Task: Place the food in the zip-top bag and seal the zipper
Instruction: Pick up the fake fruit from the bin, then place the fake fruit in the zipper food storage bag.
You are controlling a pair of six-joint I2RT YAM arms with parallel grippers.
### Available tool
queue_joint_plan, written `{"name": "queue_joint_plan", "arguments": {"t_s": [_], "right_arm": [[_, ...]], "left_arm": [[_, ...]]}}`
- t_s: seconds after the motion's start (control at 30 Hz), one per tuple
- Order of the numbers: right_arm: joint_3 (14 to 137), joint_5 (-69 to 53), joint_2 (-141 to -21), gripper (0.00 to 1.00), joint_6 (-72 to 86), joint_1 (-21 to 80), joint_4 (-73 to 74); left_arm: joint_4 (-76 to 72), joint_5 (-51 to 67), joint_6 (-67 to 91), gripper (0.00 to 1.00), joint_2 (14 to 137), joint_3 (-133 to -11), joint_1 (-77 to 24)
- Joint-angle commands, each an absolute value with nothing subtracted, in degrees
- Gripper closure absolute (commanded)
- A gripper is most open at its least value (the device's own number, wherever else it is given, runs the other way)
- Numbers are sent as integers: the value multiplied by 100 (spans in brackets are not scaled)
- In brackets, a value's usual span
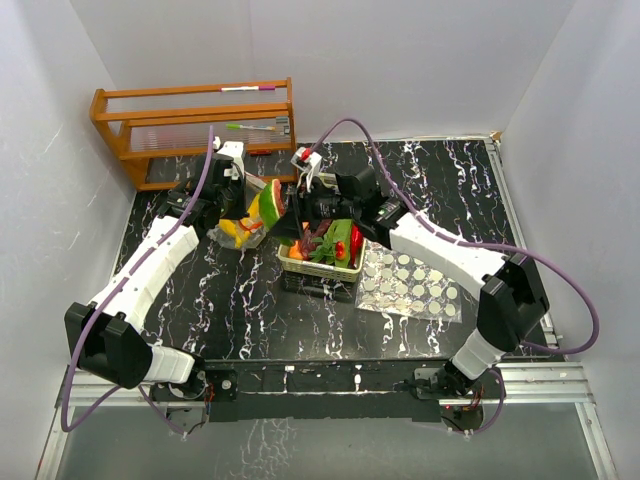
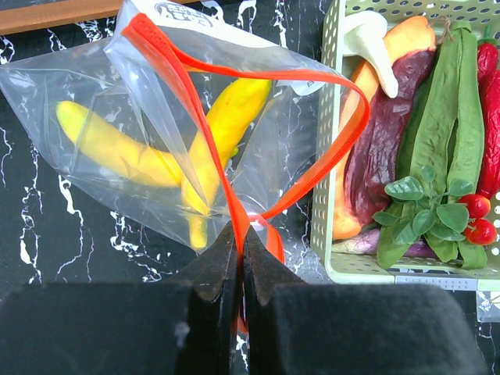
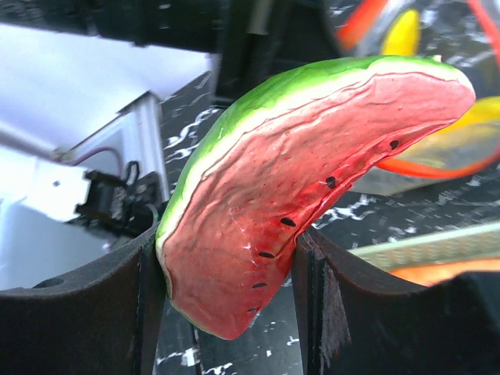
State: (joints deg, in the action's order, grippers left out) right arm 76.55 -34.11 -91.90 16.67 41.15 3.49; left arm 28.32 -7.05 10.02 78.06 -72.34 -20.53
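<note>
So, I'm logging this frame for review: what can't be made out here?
Top view: the zip-top bag mouth is hidden behind the watermelon slice.
Left wrist view: the basket is cut off at the right edge, and the left tool covers where it pinches the bag.
Right wrist view: the bag is blurred behind the slice, so whether the slice is over the opening is unclear.
Top view: the food in the basket is too small to count.

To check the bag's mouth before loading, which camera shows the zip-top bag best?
Left wrist: the zip-top bag is close and sharp, mouth open. Top external hides it partly behind the watermelon slice; right wrist shows a blurred edge.
</note>
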Motion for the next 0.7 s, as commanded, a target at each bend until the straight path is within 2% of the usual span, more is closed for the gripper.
{"name": "queue_joint_plan", "arguments": {"t_s": [0.0,0.3,0.47,0.67], "right_arm": [[7698,-4702,-9363,59,1891,4055,-592],[8346,-5280,-10542,59,2377,3863,-978],[8621,-5269,-10878,59,2626,3794,-1167],[9546,-5016,-11432,59,2920,3708,-846]], "left_arm": [[2863,-658,949,100,7722,-7429,-2067],[2882,-467,999,100,7400,-7384,-2066],[2839,-187,1112,100,7207,-7328,-2065],[2720,149,1160,100,7118,-7141,-2067]]}}
